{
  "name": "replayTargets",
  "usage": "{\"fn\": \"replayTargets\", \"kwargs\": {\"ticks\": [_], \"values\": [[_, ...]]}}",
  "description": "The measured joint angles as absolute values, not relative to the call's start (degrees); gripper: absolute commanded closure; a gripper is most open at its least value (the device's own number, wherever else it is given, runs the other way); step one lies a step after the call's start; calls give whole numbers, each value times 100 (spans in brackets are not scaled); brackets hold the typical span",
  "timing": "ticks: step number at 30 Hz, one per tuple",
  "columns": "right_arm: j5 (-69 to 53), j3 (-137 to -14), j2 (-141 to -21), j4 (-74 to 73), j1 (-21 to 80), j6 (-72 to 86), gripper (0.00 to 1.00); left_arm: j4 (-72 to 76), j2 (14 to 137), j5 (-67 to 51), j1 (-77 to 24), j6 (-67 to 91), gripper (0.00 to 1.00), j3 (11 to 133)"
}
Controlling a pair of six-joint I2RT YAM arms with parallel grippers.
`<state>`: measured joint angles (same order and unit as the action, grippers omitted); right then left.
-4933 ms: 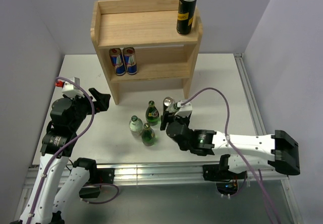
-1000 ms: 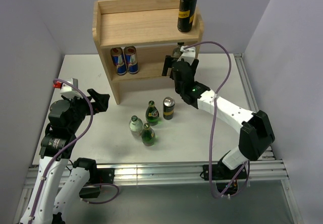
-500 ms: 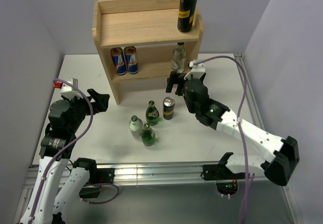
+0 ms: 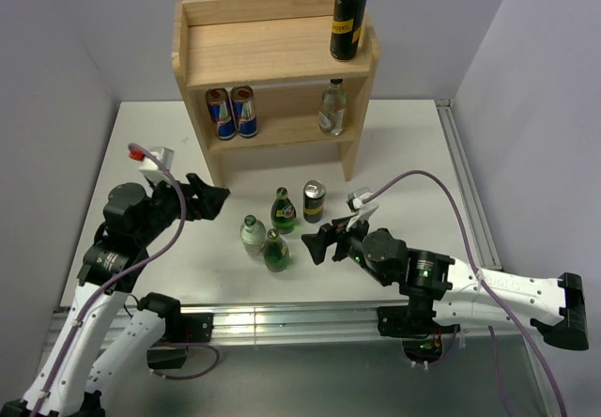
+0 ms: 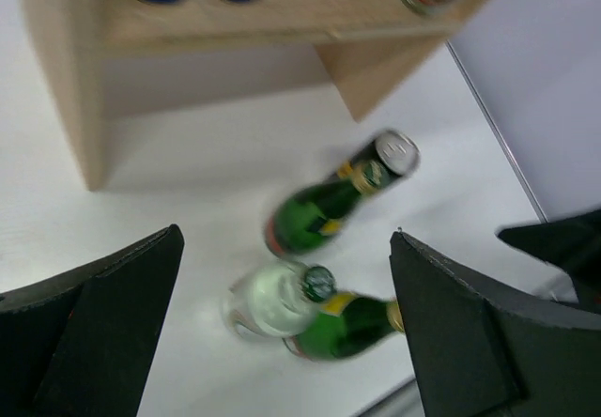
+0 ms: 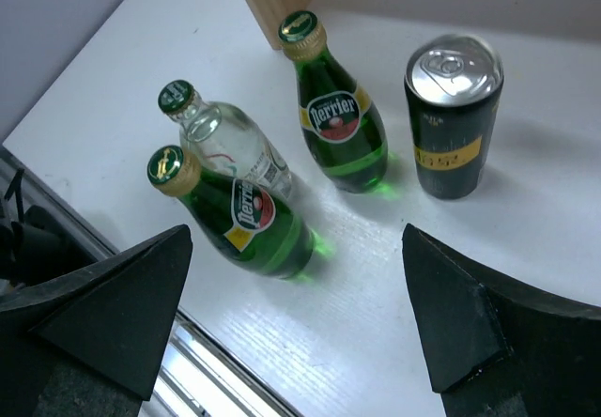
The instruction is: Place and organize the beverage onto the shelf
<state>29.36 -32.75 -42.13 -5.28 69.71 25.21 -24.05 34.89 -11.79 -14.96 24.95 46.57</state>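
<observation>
This is a robotics lab test cell, not a home or a shop. A left arm (image 4: 122,220) and a right arm (image 4: 488,290) are bolted to an aluminium rail (image 4: 282,319) along the table's (image 4: 413,145) near edge. Plain grey walls (image 4: 56,51) close in three sides. A purple cable (image 4: 413,174) loops from the right arm. At the far edge, a small wooden shelf (image 4: 272,55) holds cans (image 4: 230,114).

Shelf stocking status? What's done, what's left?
Done: tall black can on the shelf top board; blue cans and shelved clear bottle on the lower tier. In hand: nothing; left gripper and right gripper are open and empty. Left: green bottles, loose clear bottle and dark can on the table.
</observation>
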Motion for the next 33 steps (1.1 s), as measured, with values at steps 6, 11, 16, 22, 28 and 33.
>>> {"fn": "replayTargets", "kwargs": {"ticks": [6,11,16,22,28,33], "values": [[3135,-3004,-3905,-679,7131,2886,0,-2515,3616,-775,-2991,2873,1,4622],[3225,-2908,-3892,-690,7199,3030,0,-2491,3673,276,-4091,3450,1,4348],[3188,-2862,-3872,-676,7336,3061,0,-2488,3972,1457,-4858,3863,1,4254],[3087,-2781,-4379,-329,7918,3087,0,-2445,4165,2440,-5159,4034,1,4250],[3079,-2711,-5686,189,8493,3301,0,-2523,4261,2834,-5164,4003,1,4372],[3083,-2657,-6936,834,8501,3472,0,-2696,4294,2928,-5170,3876,1,4700]]}}
